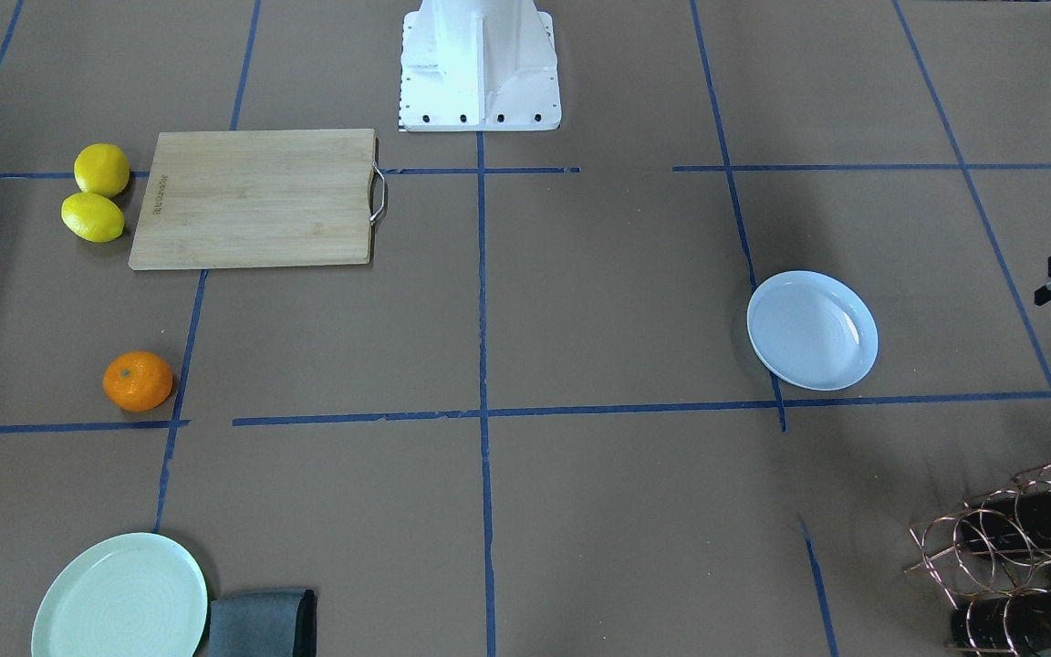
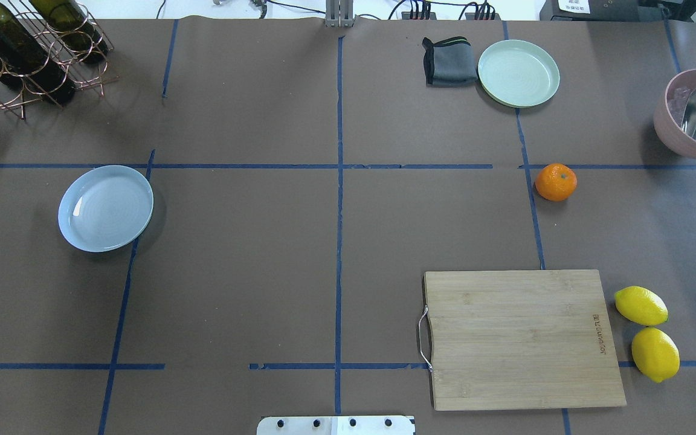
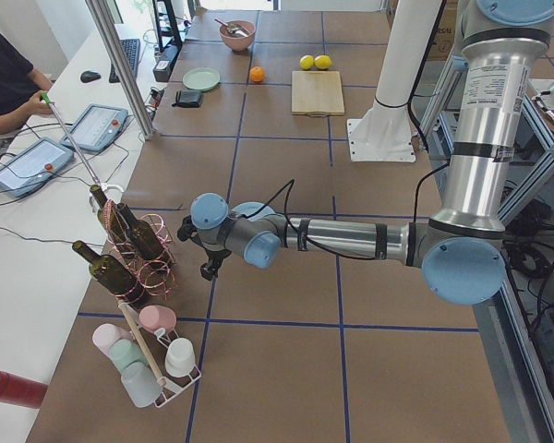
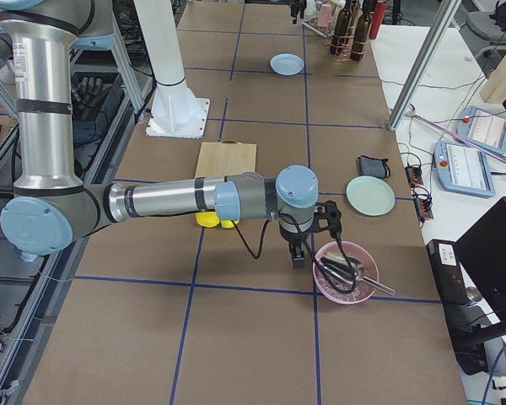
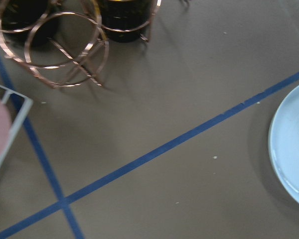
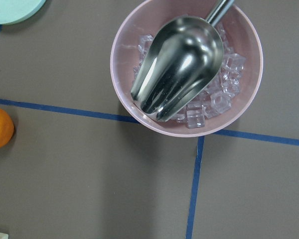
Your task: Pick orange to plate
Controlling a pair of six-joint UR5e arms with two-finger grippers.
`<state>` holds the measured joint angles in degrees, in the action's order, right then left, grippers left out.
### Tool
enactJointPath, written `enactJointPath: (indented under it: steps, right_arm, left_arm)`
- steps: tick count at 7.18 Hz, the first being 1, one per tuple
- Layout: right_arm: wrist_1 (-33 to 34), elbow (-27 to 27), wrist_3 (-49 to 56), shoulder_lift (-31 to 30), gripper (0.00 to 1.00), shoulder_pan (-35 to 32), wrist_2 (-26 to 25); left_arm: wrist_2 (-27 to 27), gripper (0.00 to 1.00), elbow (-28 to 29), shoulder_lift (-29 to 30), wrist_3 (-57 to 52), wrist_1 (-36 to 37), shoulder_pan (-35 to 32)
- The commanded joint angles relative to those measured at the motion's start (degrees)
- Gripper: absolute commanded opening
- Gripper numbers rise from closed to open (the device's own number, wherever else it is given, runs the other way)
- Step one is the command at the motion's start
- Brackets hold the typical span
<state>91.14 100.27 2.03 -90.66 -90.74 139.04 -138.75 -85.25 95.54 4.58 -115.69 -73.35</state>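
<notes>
The orange (image 2: 556, 182) sat alone on the brown tabletop (image 2: 263, 241) at the upper right of the overhead view, just right of a blue tape line and untouched. The plate (image 2: 106, 208) lay at the left of that view, well apart from the fruit, with nothing on it.

The right end effector (image 4: 297, 256) hung over the tabletop beside the pink bowl (image 6: 120, 84). Its wrist camera caught the orange at the left edge of the frame, so it was near but not lined up. Its fingers were apart, and the same goes for the left end effector (image 3: 208, 269), which hovered near the wire rack (image 2: 34, 66).

The step in hand looked like the left arm's reach for the blue plate. To pick the fruit well, the right arm should probably centre over the orange before descending, with its fingers spread wider than the fruit. It should close gently on the widest part (a round thing rolls if nudged off-centre) and lift clear before the long carry across.

Counted, there was one orange and two lemons (image 2: 641, 305) side by side. There were two plates, the second a mint-green plate (image 2: 518, 73). There was one cutting board (image 2: 523, 338), one folded cloth (image 2: 449, 61), and one bowl holding ice and one metal scoop (image 6: 177, 64).
</notes>
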Motion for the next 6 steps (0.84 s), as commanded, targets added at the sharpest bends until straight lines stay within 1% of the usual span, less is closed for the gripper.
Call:
enactJointPath:
  steps: [1,3,4,5,6]
  right_arm:
    - [-0.3,0.4,-0.1,0.9,1.00,0.8,0.2]
    - [-0.3,0.4,-0.7,2.3,1.00,2.3,0.3]
    - [-0.2,0.3,-3.1,2.3,1.00,2.4,0.4]
    - [-0.3,0.4,-3.3,2.3,1.00,2.4,0.4]
    - [-0.3,0.5,-3.8,2.3,1.00,2.4,0.4]
  left_arm:
    - [0.8,1.00,0.1,-0.8,13.6,-8.0,3.9]
    - [6.0,1.00,-0.2,-1.1,32.4,-16.6,10.0]
    - [9.3,0.99,-0.2,-1.1,38.7,-19.2,13.5]
    - [12.2,0.99,-0.1,-1.1,40.4,-19.3,16.3]
    - [14.1,0.90,0.0,-1.1,42.4,-19.3,17.8]
